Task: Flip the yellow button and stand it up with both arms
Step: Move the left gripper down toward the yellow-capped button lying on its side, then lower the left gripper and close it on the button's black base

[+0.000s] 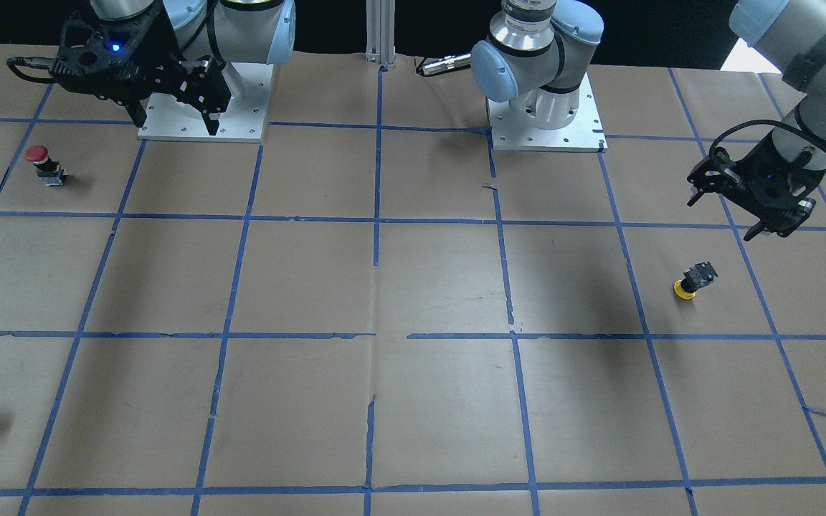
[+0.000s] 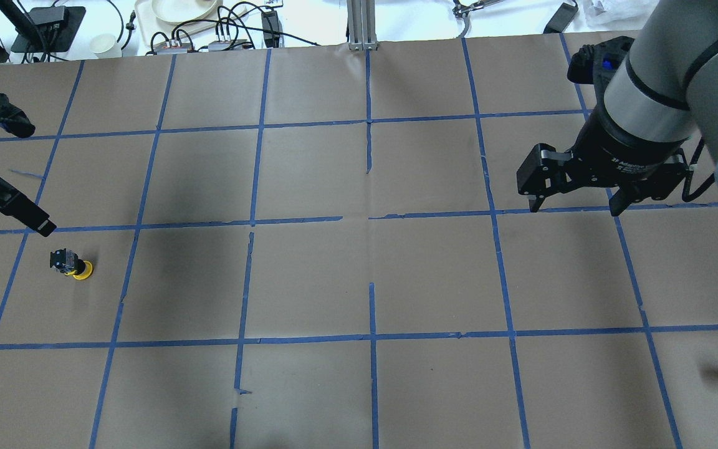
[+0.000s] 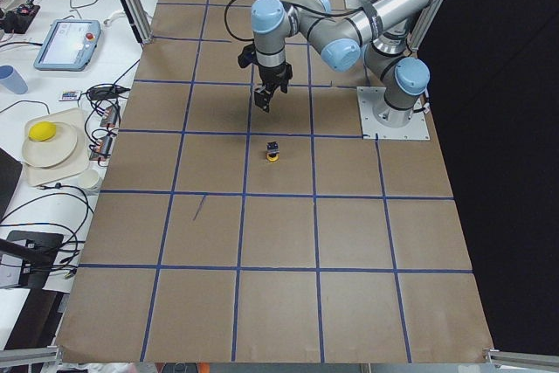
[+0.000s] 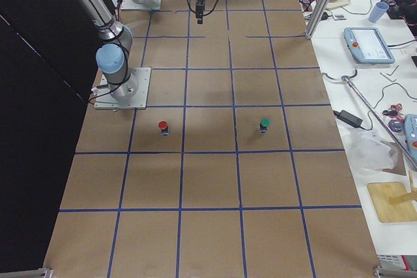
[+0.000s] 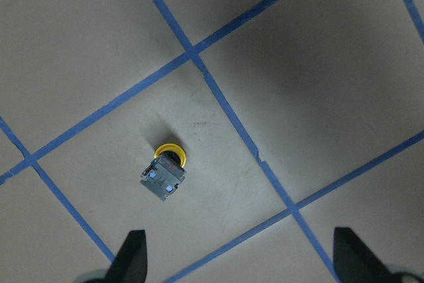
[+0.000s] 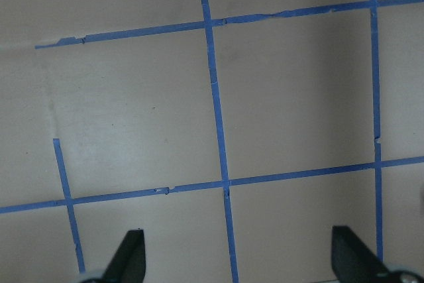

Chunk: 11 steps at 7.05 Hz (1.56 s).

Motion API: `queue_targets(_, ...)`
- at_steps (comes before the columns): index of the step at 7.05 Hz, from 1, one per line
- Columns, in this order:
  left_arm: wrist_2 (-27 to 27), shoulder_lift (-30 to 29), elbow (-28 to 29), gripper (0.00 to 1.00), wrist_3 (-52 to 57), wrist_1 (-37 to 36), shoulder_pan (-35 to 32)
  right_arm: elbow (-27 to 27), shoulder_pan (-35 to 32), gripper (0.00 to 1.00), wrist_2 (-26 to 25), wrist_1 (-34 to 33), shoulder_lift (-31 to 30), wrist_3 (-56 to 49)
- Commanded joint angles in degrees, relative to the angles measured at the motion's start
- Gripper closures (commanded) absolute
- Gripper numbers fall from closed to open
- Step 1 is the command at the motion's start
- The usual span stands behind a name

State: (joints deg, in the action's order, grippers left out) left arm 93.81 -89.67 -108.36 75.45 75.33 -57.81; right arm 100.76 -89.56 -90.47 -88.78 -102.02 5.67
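Black left claw (image 1: 718,218) is spread wide with nothing in it, hanging above the brown-paper counter (image 1: 442,287), so I'd call this the approach step, no grasp made yet. In its wrist view the yellow button (image 5: 164,169) sits below and ahead of the fingertips (image 5: 132,256). It's nearer the one on the view's left than the other, so it's not centred between them. The button looks cap-down, yellow cap on the paper and grey-black body poking up at a bit of a lean. Next move, I reckon: shift the claw so the body sits between the fingers, drop down, and pinch the blocky body rather than the round cap, which would probably slip. The right claw (image 2: 574,209) is also spread and empty, hovering well apart over the other half of the counter, so it'll need to come across for the hand-off and flip. The red button (image 1: 44,163) is way off on that side, not our concern.
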Motion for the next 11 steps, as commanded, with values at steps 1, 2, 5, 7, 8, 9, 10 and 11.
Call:
queue_targets(1,-0.6,-2.1,-4.0,0.0,18.3,-6.2,4.9,0.0,0.0,0.0,0.0,-1.0,0.0,-0.1)
queue_targets(2,-0.9,-5.3,-3.8,0.0,22.3,-10.4,5.4,0.1,0.0,0.0,0.2,-0.7,0.0,0.0)
queue_targets(5,-3.4,-9.6,-4.1,0.0,32.9,-12.9,7.6,0.9,0.0,0.0,0.3,-0.3,0.0,0.2)
queue_targets(7,-4.1,-10.3,-4.4,0.0,33.7,-14.1,7.6,2.2,0.0,0.0,0.3,-1.1,-0.2,0.6)
queue_targets(8,-4.1,-11.0,-4.4,0.0,34.1,-15.9,7.6,2.2,0.0,0.0,0.3,-1.1,-0.2,0.6)
queue_targets(9,-4.3,-12.0,-4.4,0.0,34.2,-17.0,7.6,2.2,0.0,0.0,0.3,-1.1,-0.5,0.6)
queue_targets(10,-4.1,-12.5,-4.4,0.0,34.6,-17.0,7.6,2.2,0.0,0.0,0.3,-1.2,-0.5,0.6)
queue_targets(11,-4.2,-12.6,-4.6,0.0,34.9,-17.0,7.7,2.1,0.0,0.0,0.3,-1.2,-0.6,0.5)
